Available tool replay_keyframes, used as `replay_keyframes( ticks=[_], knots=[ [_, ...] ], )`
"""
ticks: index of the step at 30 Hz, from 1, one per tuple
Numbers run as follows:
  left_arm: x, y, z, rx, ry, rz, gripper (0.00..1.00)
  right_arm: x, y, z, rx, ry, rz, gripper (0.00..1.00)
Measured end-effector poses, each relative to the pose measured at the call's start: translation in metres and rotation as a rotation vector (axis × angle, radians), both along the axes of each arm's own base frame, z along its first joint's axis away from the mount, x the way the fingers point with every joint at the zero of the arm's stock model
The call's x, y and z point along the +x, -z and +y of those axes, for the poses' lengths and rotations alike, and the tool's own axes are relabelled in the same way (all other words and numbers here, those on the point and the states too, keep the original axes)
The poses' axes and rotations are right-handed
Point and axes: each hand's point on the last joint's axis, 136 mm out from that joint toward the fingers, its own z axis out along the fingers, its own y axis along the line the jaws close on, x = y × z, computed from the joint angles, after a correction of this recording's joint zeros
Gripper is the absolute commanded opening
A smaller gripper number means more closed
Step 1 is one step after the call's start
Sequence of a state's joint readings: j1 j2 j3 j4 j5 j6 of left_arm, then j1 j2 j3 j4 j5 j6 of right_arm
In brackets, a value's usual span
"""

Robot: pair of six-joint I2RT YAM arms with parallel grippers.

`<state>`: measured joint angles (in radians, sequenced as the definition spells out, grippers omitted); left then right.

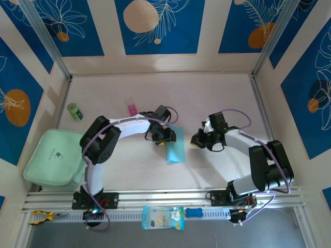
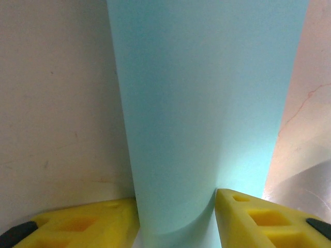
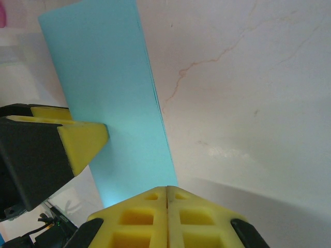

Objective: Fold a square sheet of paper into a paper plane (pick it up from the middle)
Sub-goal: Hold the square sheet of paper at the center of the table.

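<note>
The square sheet of paper (image 1: 175, 149) lies flat on the table as a narrow light cyan strip, apparently folded in half. My left gripper (image 1: 164, 135) is at the middle of its left long edge. In the left wrist view the paper (image 2: 207, 103) runs between the two yellow fingers of the left gripper (image 2: 177, 199), which stand apart, the left one at the strip's left edge and the right one over the paper, open. My right gripper (image 1: 197, 140) is just right of the paper. In the right wrist view the right gripper (image 3: 167, 188) has its fingertips pressed together, shut on nothing, at the near corner of the paper (image 3: 114, 103).
A small pink block (image 1: 132, 109) lies behind the left arm and a green roll (image 1: 75, 111) at the far left. A mint pouch (image 1: 53, 157) sits at the left edge. A printed packet (image 1: 162, 217) rests on the front rail. Walls enclose the table.
</note>
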<state>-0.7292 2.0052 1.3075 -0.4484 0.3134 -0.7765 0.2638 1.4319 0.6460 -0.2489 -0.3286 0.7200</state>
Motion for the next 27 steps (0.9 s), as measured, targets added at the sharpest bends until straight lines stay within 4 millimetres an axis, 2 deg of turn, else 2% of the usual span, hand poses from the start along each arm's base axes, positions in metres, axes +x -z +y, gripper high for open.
replay_keyframes(
  ticks=[5, 9, 19, 27],
  knots=[
    [0.0, 0.0, 0.0, 0.0, 0.0, 0.001, 0.5, -0.002, 0.004, 0.008, 0.003, -0.023, 0.005, 0.01],
    [0.0, 0.0, 0.0, 0.001, 0.0, 0.001, 0.5, -0.002, 0.01, 0.018, -0.005, -0.055, 0.018, 0.0],
    [0.0, 0.0, 0.0, 0.0, 0.0, 0.0, 0.5, 0.016, 0.017, 0.051, -0.035, -0.123, -0.013, 0.0],
    [0.0, 0.0, 0.0, -0.001, 0.0, 0.0, 0.5, 0.015, 0.034, 0.052, -0.074, -0.132, 0.013, 0.0]
  ],
)
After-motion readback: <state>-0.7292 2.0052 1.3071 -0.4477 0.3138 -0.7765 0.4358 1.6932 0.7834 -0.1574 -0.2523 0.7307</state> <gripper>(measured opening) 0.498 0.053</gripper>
